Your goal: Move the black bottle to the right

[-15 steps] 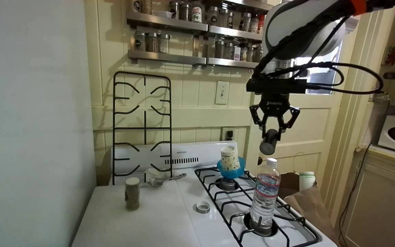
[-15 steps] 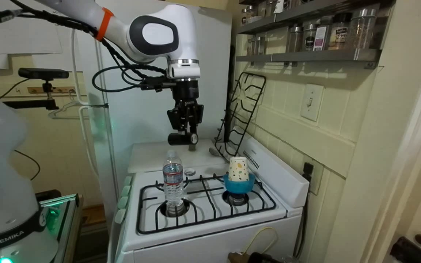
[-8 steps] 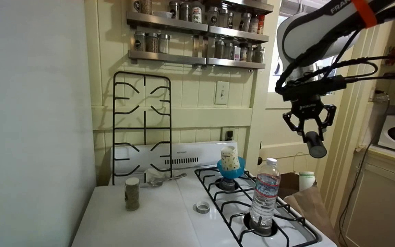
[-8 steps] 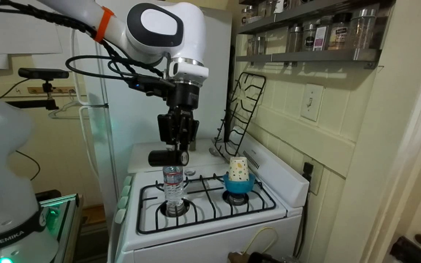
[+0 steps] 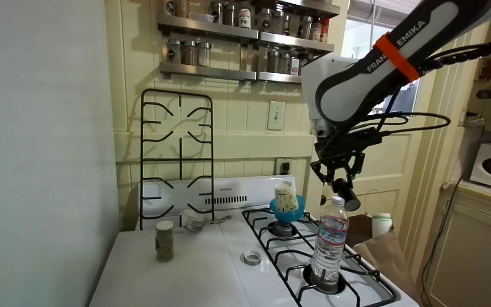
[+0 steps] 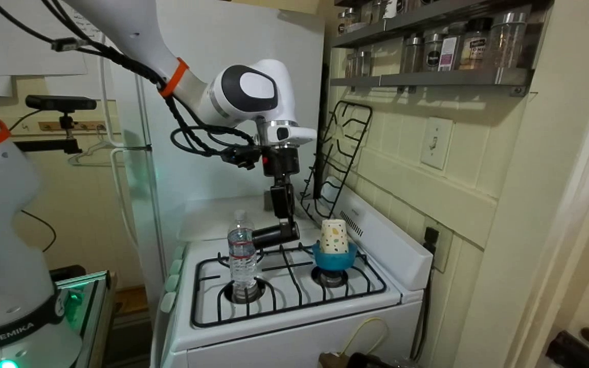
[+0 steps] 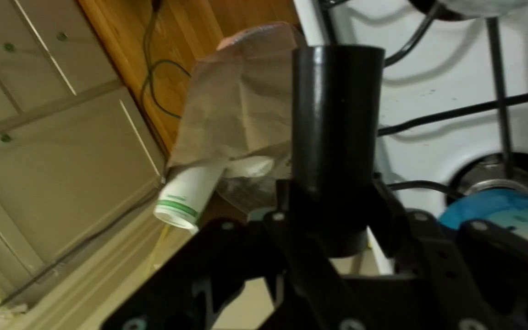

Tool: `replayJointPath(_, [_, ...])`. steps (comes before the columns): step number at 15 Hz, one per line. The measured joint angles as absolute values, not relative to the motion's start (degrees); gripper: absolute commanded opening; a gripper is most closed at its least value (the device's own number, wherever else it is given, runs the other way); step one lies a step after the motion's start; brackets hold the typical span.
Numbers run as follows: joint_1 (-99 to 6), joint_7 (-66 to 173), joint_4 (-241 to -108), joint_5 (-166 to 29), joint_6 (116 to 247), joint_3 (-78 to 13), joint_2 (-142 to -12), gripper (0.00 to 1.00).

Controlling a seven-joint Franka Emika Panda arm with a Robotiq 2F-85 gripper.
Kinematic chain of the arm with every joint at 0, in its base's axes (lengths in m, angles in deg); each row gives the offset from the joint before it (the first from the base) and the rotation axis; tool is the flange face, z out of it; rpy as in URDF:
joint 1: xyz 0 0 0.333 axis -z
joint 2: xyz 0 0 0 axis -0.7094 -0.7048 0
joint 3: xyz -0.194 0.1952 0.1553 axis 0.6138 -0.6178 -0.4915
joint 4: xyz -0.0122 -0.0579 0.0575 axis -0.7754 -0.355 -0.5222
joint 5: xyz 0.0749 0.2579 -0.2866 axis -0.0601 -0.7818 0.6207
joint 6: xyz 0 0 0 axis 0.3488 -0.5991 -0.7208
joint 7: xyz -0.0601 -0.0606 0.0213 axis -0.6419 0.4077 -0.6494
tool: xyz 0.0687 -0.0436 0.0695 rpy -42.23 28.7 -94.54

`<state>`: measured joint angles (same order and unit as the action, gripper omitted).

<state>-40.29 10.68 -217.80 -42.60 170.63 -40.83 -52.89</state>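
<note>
The pincer point(image 7: 331, 195) is clamped round the black bottle point(image 6: 274, 236), nearer one end than the other. In an exterior view we see the fridge point(image 6: 223, 46) behind it, with the stove point(image 6: 274, 347) beside the fridge. Shelves point(image 6: 448, 78) hang above the stove's back, where a grate point(image 5: 180, 159) stands on end. In the wrist view we look past the pincer to a bag point(image 7: 245, 101) just beside the stove. The water bottle point(image 6: 243, 255) stands upright on the stove; a bowl point(image 6: 334, 260) sits over a burner point(image 5: 283, 229), with a cup point(image 6: 333, 236) in it, narrow end up. The black bottle is in the air, tipped on its side near the water bottle; the two overlap in sight, so we cannot tell whether they touch. Also on the stove we have an upright jar point(image 5: 164, 241), a spoon point(image 5: 194, 227) and a small ring point(image 5: 252, 259).
</note>
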Motion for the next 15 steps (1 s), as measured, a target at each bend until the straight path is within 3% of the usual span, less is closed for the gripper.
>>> replayJointPath(2, [-41.3,12.7,-218.2,-42.6,176.1,-40.8,-54.4,0.44])
replayJointPath(3, [-41.4,13.3,-218.4,-42.6,176.9,-40.7,-54.6,0.19])
replayJointPath(7, [-41.8,20.0,-218.9,-44.0,180.6,-40.4,-54.9,0.19])
replayJointPath(15, [-45.0,43.3,-225.1,-58.8,204.9,-40.3,-58.0,0.19])
